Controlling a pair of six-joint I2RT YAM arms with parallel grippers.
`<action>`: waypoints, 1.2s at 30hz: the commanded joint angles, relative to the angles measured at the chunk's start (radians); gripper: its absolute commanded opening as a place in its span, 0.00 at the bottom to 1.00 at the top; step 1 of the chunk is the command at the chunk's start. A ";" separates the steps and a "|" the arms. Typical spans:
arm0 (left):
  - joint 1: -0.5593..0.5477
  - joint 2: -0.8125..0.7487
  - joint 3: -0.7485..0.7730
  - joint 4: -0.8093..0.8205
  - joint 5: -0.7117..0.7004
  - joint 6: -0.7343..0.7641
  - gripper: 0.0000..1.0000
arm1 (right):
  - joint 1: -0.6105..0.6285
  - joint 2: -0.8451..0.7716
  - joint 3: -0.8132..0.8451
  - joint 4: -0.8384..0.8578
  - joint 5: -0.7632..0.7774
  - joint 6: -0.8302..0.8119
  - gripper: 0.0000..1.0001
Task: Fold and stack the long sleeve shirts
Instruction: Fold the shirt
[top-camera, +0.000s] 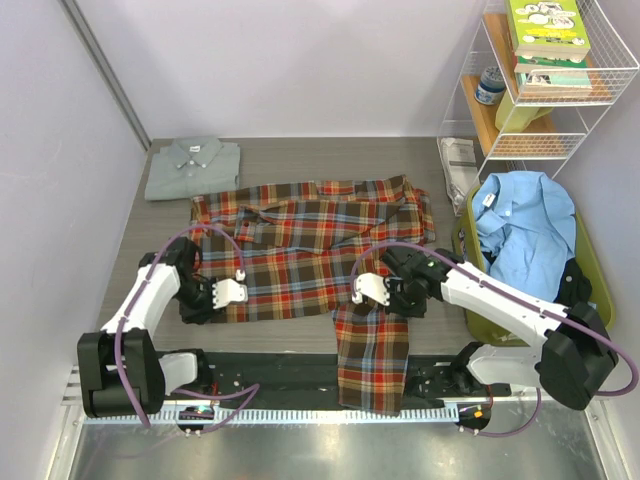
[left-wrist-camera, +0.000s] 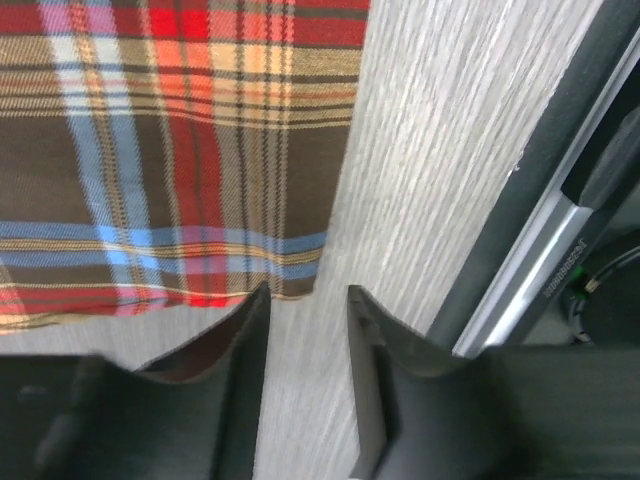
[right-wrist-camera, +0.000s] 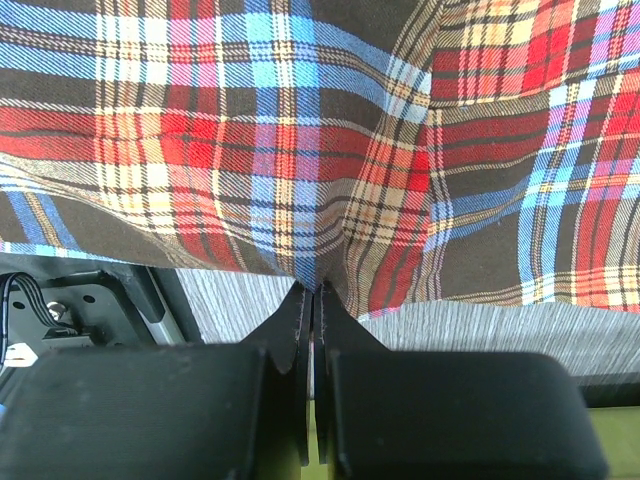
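The plaid long sleeve shirt (top-camera: 310, 240) lies spread across the middle of the table, and one sleeve (top-camera: 372, 360) hangs over the front edge. The pale grey long sleeve shirt (top-camera: 193, 167) lies folded at the far left corner. My left gripper (top-camera: 198, 305) (left-wrist-camera: 307, 292) is open just short of the plaid shirt's lower left corner (left-wrist-camera: 300, 275), with only bare table between its fingers. My right gripper (top-camera: 395, 300) (right-wrist-camera: 309, 288) is shut on a pinch of the plaid shirt's edge (right-wrist-camera: 320, 265) where the sleeve drops off.
A green basket (top-camera: 590, 270) at the right holds a crumpled light blue shirt (top-camera: 525, 225). Behind it stands a white wire shelf (top-camera: 560, 150) with books, and a paper sheet (top-camera: 460, 160) lies beside it. A black rail (left-wrist-camera: 540, 250) runs along the near table edge.
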 joint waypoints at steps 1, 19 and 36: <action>-0.033 -0.014 -0.061 0.042 0.006 0.012 0.40 | -0.008 0.015 0.049 -0.005 -0.010 -0.014 0.01; 0.036 0.009 0.087 -0.111 0.035 0.076 0.00 | -0.034 -0.074 0.125 -0.078 -0.041 -0.013 0.01; 0.088 0.065 0.303 -0.327 0.115 0.084 0.00 | -0.077 -0.070 0.334 -0.246 -0.075 -0.040 0.01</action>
